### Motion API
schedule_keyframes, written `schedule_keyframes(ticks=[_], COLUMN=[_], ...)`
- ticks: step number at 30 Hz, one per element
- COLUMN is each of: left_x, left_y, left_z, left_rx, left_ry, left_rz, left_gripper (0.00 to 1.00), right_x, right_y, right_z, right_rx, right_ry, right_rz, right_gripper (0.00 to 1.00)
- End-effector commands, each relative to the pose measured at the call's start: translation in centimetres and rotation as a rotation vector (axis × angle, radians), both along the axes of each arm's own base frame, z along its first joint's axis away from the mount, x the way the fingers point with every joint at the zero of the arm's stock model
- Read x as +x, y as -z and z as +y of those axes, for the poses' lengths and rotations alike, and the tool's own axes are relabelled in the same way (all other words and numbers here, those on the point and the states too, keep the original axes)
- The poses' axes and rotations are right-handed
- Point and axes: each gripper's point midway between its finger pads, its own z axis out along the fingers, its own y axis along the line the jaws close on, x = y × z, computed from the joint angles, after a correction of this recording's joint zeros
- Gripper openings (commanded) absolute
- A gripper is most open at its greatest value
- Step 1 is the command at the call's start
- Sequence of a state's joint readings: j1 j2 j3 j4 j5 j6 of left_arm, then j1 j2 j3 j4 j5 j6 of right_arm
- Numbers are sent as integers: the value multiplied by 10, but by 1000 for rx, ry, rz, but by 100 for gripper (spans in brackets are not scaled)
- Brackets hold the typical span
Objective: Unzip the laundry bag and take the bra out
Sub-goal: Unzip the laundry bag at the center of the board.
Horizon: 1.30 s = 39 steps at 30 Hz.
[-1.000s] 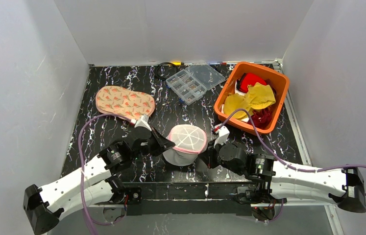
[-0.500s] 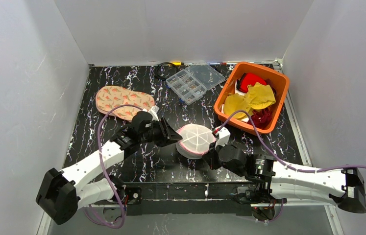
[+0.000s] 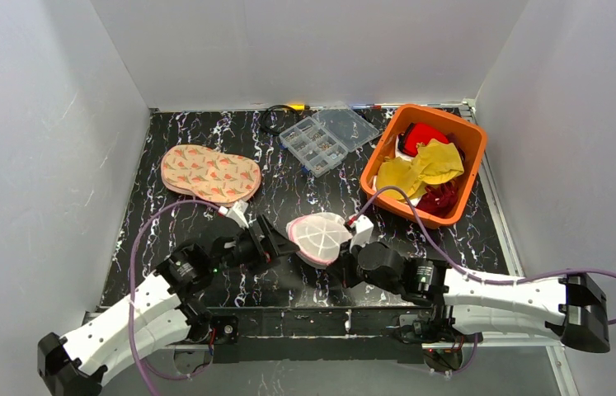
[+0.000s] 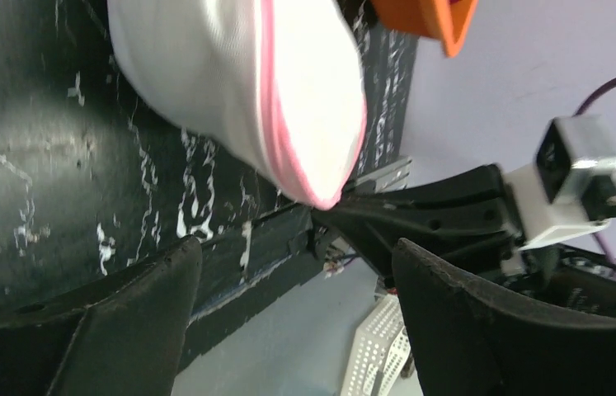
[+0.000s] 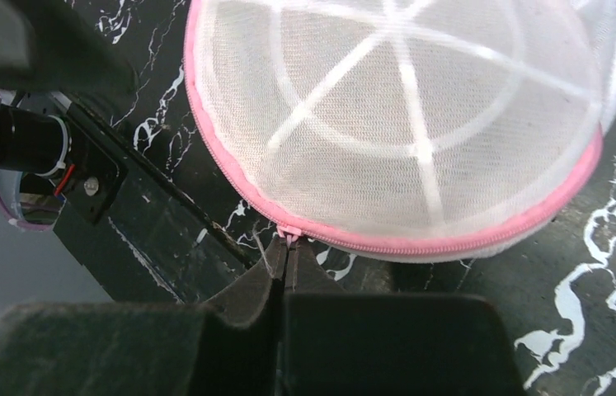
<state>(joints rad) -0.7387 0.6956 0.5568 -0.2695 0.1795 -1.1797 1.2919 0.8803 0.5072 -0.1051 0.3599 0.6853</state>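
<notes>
The laundry bag (image 3: 319, 238), a white mesh dome with a pink zip rim and spoked ribs, lies tilted between my two grippers, its spoked face up (image 5: 403, 124). My right gripper (image 5: 286, 249) is shut on the bag's small pink zip pull (image 5: 289, 237) at the near rim; from above the right gripper (image 3: 340, 261) sits at the bag's near right edge. My left gripper (image 3: 275, 240) stands open just left of the bag, not touching it. Seen from the left wrist, the left gripper (image 4: 296, 246) has empty space between its fingers, and the bag (image 4: 238, 99) is above them. The bra is hidden.
A peach patterned padded piece (image 3: 209, 173) lies at the back left. A clear compartment box (image 3: 325, 136) and a black cable (image 3: 271, 120) sit at the back. An orange bin (image 3: 471, 165) with yellow and red cloth stands at the back right. White walls enclose the table.
My left gripper has opened, let go of the laundry bag's left side and moved slightly toward the near edge. The bag shifted and tilted. The right gripper stayed shut on the zip pull.
</notes>
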Motion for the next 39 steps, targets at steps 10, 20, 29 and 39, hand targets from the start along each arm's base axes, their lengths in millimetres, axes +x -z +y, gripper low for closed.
schedule_keyframes(ticks=[10,20,29,39], left_x=[7,22,31,36], left_y=[12,20,11,8], left_z=[-29,-35,-18,-9], left_rx=[87,113,150,158], left_ry=[-75,-121,-184,-200], left_rz=[45,39,-3,-22], left_gripper=[69,45,16,0], right_x=[-1,-5,-3,7], right_y=[-51,-56,-59,-63], right_z=[51,48,36,5], right_rx=[162,161,135,75], right_ry=[-70,-79,-51,33], right_rz=[-16,-14,-22,-55], right_gripper=[1,1,1,1])
